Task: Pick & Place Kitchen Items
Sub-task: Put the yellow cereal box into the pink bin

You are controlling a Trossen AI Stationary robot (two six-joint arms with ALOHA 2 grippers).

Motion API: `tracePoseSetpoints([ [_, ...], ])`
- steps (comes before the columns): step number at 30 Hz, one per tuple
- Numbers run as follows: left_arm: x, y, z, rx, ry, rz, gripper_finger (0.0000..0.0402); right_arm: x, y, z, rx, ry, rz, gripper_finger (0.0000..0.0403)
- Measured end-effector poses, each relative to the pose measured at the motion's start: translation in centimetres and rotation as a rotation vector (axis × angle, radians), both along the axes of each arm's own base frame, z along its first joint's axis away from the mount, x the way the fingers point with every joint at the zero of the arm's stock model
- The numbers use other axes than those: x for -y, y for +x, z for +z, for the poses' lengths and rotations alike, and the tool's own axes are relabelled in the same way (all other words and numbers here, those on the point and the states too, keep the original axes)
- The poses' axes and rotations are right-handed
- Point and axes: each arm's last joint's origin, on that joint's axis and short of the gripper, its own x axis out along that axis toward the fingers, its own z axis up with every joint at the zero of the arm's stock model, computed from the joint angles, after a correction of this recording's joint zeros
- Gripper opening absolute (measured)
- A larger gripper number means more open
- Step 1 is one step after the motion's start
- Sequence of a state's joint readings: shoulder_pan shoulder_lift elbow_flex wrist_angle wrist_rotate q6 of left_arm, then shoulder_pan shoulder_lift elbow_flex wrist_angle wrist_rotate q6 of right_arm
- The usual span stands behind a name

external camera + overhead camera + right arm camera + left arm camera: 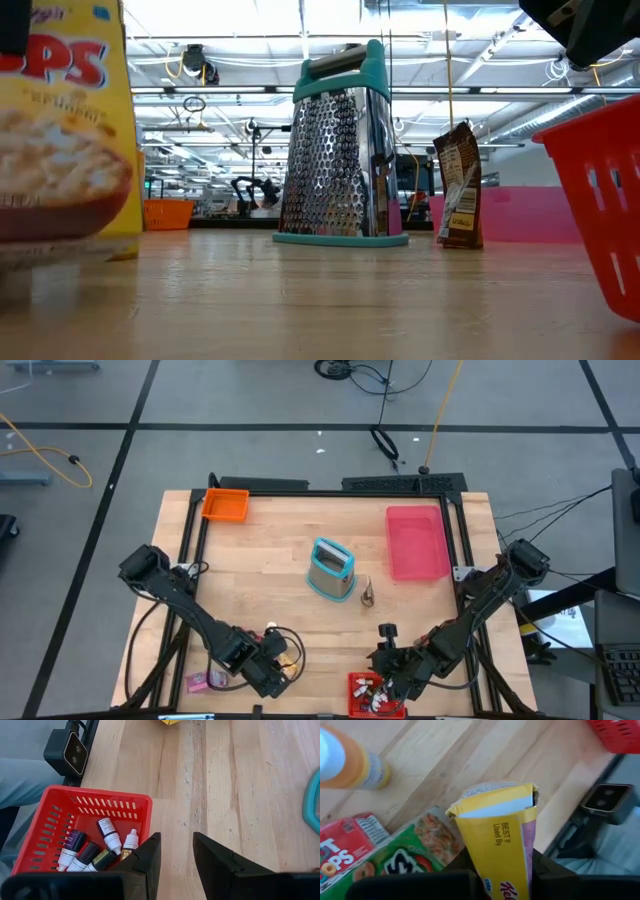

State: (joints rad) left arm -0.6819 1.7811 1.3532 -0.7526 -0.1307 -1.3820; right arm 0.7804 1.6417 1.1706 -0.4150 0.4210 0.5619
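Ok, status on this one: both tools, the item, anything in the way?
Left tool shut on yellow box. Right tool open, empty, beside red basket. Other snack packets close underneath.

The left arm reaches low to the table's near edge, its left gripper (502,870) clamped on something between the fingers. The right arm bends in likewise, its right gripper (176,851) held parted and empty

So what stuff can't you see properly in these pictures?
- Yellow cereal box, left wrist view: its lower part is hidden between the left gripper fingers, so the name is cut off.
- Small bottles in the red basket, right wrist view: labels too small to read; the right gripper covers some.
- Big cereal box, low view: cut off by the picture's edge and blurred.
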Motion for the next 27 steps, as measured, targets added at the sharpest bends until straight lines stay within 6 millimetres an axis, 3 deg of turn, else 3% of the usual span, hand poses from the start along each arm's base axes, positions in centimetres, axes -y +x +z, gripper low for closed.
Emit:
tracePoseSetpoints([
  [7,0.5,1.0,2.6,0.105,0.01,-0.082,0.0073,-0.1,0.2,0.1,0.02,0.003,0.011,0.0105],
  [14,0.3,2.4,5.8,0.246,0.091,-0.218,0.0075,-0.3,1.2,1.1,0.169,-0.018,0.029,0.0105],
  [22,-0.9,3.4,6.5,0.311,0.243,-0.336,0.0076,0.8,3.4,2.2,0.308,-0.052,0.04,0.0113],
  [27,-1.4,3.7,6.5,0.333,0.33,-0.383,0.0076,2.1,4.6,2.4,0.321,-0.04,0.018,0.0152],
])
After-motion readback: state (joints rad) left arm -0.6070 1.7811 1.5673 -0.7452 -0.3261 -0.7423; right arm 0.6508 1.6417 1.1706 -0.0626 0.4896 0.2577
